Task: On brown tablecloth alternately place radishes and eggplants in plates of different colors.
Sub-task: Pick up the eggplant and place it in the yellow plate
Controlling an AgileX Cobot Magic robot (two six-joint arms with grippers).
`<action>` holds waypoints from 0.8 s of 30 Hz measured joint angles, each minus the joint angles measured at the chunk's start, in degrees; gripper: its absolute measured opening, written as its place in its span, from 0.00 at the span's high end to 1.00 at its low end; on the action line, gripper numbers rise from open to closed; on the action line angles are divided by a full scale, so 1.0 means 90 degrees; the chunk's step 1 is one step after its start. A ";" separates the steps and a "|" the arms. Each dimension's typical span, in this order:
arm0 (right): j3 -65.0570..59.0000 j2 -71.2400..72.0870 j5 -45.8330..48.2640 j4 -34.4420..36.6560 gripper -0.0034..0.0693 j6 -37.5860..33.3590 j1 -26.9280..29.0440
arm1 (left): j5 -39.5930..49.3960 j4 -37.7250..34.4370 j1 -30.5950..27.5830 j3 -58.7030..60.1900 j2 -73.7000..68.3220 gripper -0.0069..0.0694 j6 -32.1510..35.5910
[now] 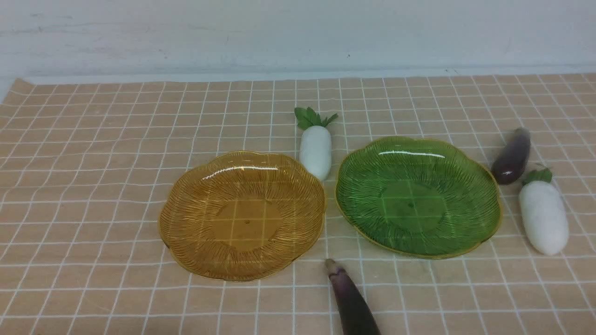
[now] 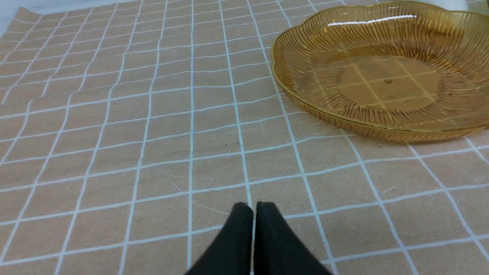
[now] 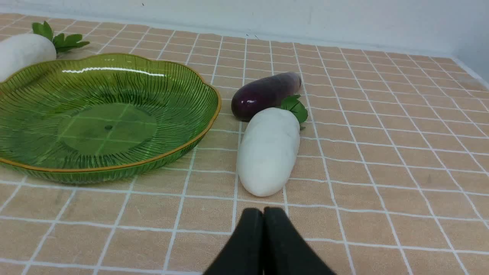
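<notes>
Just ahead of right gripper (image 3: 263, 209): a white radish (image 3: 268, 151) lies on the brown tablecloth (image 3: 382, 172), blunt end toward the fingertips and apart from them; it sits right of the green plate (image 3: 114, 173), near its rim
Beyond that radish: a dark purple eggplant (image 3: 265, 95), just beside the radish's leaf tuft, also right of the green plate
Ahead of left gripper (image 2: 254, 204): bare cloth, then the amber plate (image 2: 382, 82), well apart from the fingertips; it stands just left of the green plate, the two rims close together
Second radish (image 1: 315, 151): on the cloth by the green plate's far-left rim, behind the gap between the plates, leaves pointing away from the robot
Second eggplant (image 1: 351, 302): on the cloth before the green plate's near-left rim, stem tip toward that gap, its other end cut off by the front view's edge
Count: two radishes, two eggplants, two plates; all four vegetables lie outside the plates
Right gripper state: fingers pressed together, nothing between them
Left gripper state: fingers pressed together, gripping nothing; the tips do not touch the cloth
</notes>
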State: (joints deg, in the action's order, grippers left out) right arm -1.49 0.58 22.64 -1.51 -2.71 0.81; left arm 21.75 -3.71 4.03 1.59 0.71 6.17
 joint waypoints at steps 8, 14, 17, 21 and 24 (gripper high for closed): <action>0.0000 0.0000 0.0000 0.0000 0.97 0.0000 0.0000 | 0.0000 0.0000 0.0000 0.0000 0.0000 0.91 0.0000; 0.0000 0.0000 0.0000 0.0000 0.97 0.0000 0.0000 | 0.0000 0.0000 0.0000 0.0000 0.0000 0.91 0.0000; 0.0000 0.0000 0.0000 0.0000 0.97 0.0000 0.0000 | 0.0000 0.0000 0.0000 0.0000 0.0000 0.91 0.0000; 0.0000 0.0000 0.0000 0.0000 0.97 0.0000 0.0000 | -0.0007 0.0000 0.0000 0.0000 0.0000 0.91 0.0000; 0.0000 0.0000 0.0000 0.0000 0.97 0.0000 0.0000 | -0.0293 -0.0522 0.0000 0.0000 0.0000 0.91 -0.0305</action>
State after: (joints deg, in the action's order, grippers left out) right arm -1.49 0.58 22.64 -1.51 -2.71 0.81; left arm 19.11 -8.40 4.03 1.59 0.71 3.42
